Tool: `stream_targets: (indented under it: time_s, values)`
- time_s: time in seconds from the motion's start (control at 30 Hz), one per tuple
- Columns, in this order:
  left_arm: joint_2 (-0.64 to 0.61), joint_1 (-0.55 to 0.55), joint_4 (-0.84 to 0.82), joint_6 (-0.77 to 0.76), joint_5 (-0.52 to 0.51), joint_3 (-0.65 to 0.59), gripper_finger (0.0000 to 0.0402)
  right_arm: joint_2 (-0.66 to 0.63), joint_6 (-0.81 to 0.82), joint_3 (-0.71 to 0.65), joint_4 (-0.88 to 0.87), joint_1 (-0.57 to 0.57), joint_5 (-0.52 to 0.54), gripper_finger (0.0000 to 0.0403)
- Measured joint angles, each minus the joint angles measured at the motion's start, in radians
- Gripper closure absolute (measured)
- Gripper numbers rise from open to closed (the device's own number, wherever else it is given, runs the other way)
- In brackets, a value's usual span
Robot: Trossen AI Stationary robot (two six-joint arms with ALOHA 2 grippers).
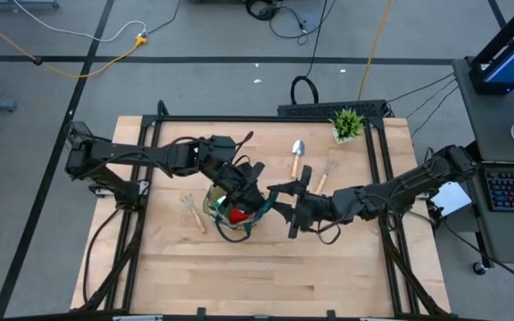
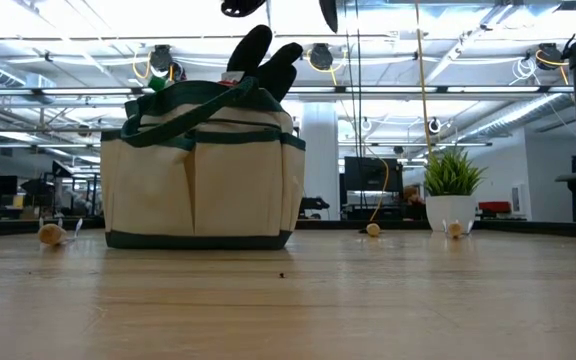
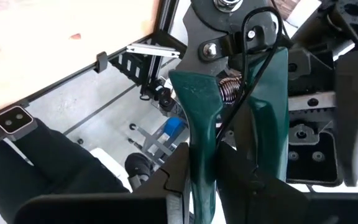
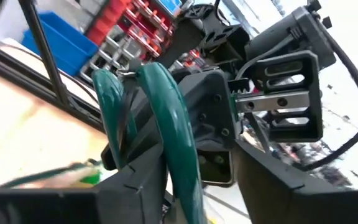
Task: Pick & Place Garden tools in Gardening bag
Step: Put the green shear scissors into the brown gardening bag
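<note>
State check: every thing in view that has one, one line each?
left gripper: shut on pruning shears, over the bag
right gripper: open, fingers either side of a shears handle
gardening bag: upright, top open, red item inside
trowel: lying on table, not bagged
hand fork: lying beside trowel
second fork: lying left of bag
potted plant: upright

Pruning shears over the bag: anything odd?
Yes. The pruning shears have both tools on their green handles at once: left tool clamped on them, right tool straddling them, above the gardening bag. Looks like a mid-air handover.
</note>
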Motion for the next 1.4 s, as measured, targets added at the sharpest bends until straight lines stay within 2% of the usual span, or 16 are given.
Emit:
stream_targets:
  time_s: [0.07,0.37,0.53,0.63,0.73,0.87,1.0,1.17,1.4]
  values:
    - [-0.002,0.001,-0.001,0.000,0.002,0.000,0.0350,0.000,0.030,0.000,0.001,-0.008,-0.037,0.0260]
    - [-0.002,0.014,0.003,0.018,0.008,0.000,0.0350,0.001,0.079,-0.001,0.012,-0.009,-0.036,0.0354]
    - [-0.002,0.025,0.000,0.054,0.003,0.000,0.0350,0.001,0.129,-0.002,0.006,-0.009,-0.021,0.0355]
    - [-0.001,0.034,0.000,0.107,-0.007,0.000,0.0344,0.001,0.146,-0.002,-0.002,-0.008,0.026,0.0355]
    - [0.000,0.046,-0.001,0.202,-0.021,0.000,0.0298,0.001,0.168,-0.002,-0.018,-0.007,0.093,0.0356]
    - [0.001,0.063,-0.006,0.327,-0.009,0.000,0.0232,-0.002,0.207,0.000,-0.024,-0.007,0.106,0.0356]
    - [0.003,0.093,-0.009,0.467,0.026,-0.001,0.0193,-0.003,0.212,0.001,-0.026,-0.002,0.140,0.0356]
    - [0.006,0.143,-0.042,0.687,0.052,-0.001,0.0179,-0.004,0.215,0.002,-0.053,0.009,0.229,0.0357]
    - [0.002,0.232,-0.059,0.877,0.078,0.001,0.0177,-0.010,0.289,0.002,-0.113,0.015,0.256,0.0357]
